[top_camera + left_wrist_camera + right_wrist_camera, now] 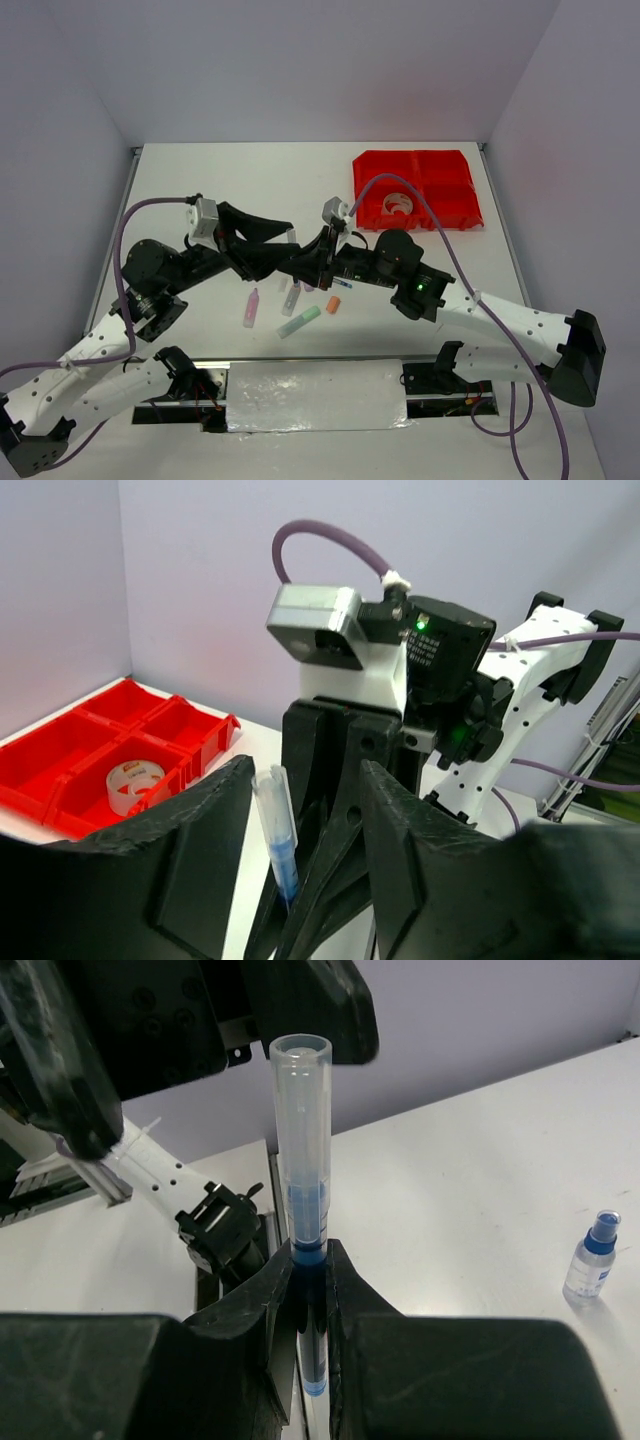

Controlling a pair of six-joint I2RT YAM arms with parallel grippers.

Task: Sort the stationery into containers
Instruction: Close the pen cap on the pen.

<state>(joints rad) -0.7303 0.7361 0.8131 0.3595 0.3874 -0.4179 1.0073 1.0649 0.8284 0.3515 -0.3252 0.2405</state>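
White worktop (200, 180) below, the right end effector (310, 1258) is clamped on a clear-capped pen (303, 1140). The pen stands upright between the left end effector's (305, 790) spread fingers, well apart from the red containers (420, 182). If the right lets go before those fingers close, the pen would drop.

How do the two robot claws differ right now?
The right gripper is shut tight on a clear-capped blue pen, while the left gripper is wide open and grips nothing. The right gripper clamps the pen's blue part; the left gripper's fingers only flank its capped end. Both are black two-finger claws, and they face each other.
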